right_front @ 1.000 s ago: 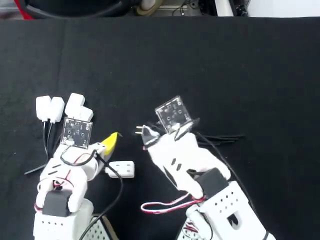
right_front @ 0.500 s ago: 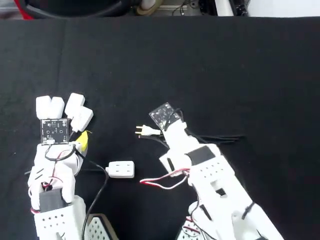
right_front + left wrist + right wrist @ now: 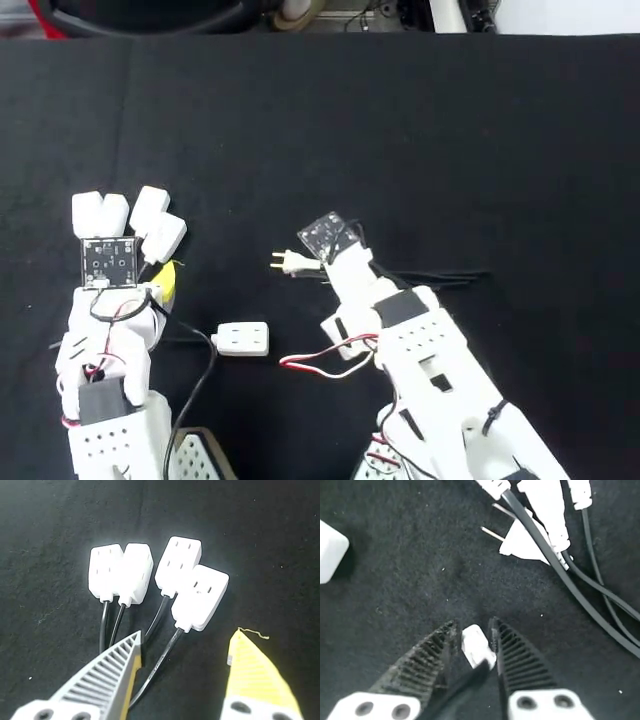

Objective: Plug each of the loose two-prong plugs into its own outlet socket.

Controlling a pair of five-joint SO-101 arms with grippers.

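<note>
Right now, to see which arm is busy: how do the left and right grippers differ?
The left gripper is open and empty; the right gripper is slightly open around a white plug. The left has a yellow finger; the right's fingers are both dark. The left is at the four outlet sockets, the right near a loose plug. Both have ribbed fingers.

Both arms are built of white plastic shells, with black motor blocks set between the sections. On the left arm [image 3: 105, 370] thin red and black wires are looped, rows of small holes are punched in the base, and a square dark circuit board [image 3: 108, 261] is mounted at the wrist. A red-and-white wire bundle [image 3: 320, 360] is draped from the right arm [image 3: 425, 365]. The left gripper [image 3: 187, 634] is fitted with one grey ribbed finger and one yellow; the right gripper [image 3: 472, 624] is fitted with two dark ribbed ones. Paired round holes are seen in the white finger bases.
</note>
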